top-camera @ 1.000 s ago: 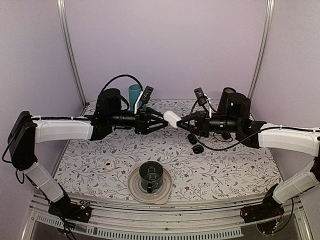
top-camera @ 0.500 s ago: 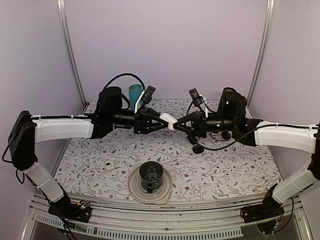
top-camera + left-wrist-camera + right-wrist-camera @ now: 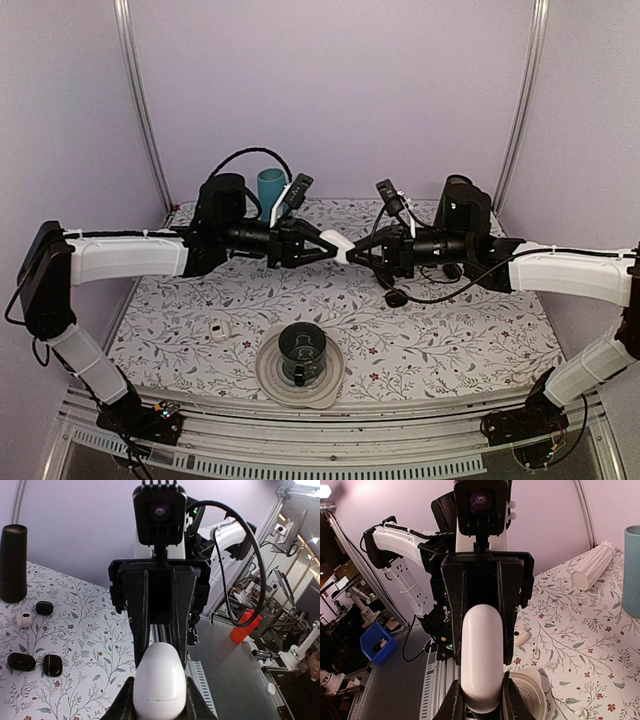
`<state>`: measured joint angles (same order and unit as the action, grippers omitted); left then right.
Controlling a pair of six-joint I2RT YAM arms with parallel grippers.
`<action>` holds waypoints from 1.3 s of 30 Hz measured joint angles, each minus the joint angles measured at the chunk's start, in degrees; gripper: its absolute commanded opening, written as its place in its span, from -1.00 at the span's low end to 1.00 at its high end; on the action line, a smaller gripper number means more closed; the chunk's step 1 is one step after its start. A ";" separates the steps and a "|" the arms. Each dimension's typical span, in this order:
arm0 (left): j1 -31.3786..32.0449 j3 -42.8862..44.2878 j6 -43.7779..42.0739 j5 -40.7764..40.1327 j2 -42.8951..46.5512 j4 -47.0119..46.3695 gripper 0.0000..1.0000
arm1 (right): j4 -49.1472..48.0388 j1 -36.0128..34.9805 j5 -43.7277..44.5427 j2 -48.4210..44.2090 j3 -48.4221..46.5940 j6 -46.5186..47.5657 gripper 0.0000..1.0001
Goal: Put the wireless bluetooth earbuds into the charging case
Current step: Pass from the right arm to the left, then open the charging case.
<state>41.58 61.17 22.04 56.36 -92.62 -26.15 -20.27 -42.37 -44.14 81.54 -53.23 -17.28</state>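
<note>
The glossy white charging case (image 3: 343, 250) hangs in mid-air above the middle of the table, its lid closed, gripped from both sides. My left gripper (image 3: 335, 247) is shut on one end of the case (image 3: 159, 682), with its fingers (image 3: 124, 706) pressed against it. My right gripper (image 3: 354, 252) is shut on the other end of the case (image 3: 481, 652). A small white piece with a dark mark, seemingly an earbud (image 3: 218, 328), lies on the table at the front left. A similar earbud (image 3: 23, 618) lies among the black ovals.
A dark cup on a white saucer (image 3: 268, 378) stands at the front centre. A teal cup (image 3: 269, 188) is at the back left, beside a white ribbed cylinder (image 3: 592, 565). A black cylinder (image 3: 12, 562) and black oval objects (image 3: 395, 297) are on the right.
My right arm carried the case leftward until it sat between the left fingers. The left jaws then closed onto it.
</note>
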 measured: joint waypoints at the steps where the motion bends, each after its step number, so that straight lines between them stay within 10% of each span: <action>1: 0.00 0.07 0.00 0.04 -0.09 0.09 -1.00 | 0.13 0.00 -0.02 0.04 -0.02 0.04 -0.90; 11: 0.81 -0.42 -0.44 0.15 -0.11 -1.03 -1.00 | 1.01 -0.26 2.75 0.39 -0.83 0.22 0.17; 39: 0.90 -5.86 -3.61 0.59 4.94 -1.40 -1.00 | 0.66 -0.37 10.62 -0.59 -0.83 -1.62 0.31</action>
<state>42.48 55.31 18.44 56.95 -87.68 -27.55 -19.62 -42.74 -33.52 80.95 -54.06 -18.90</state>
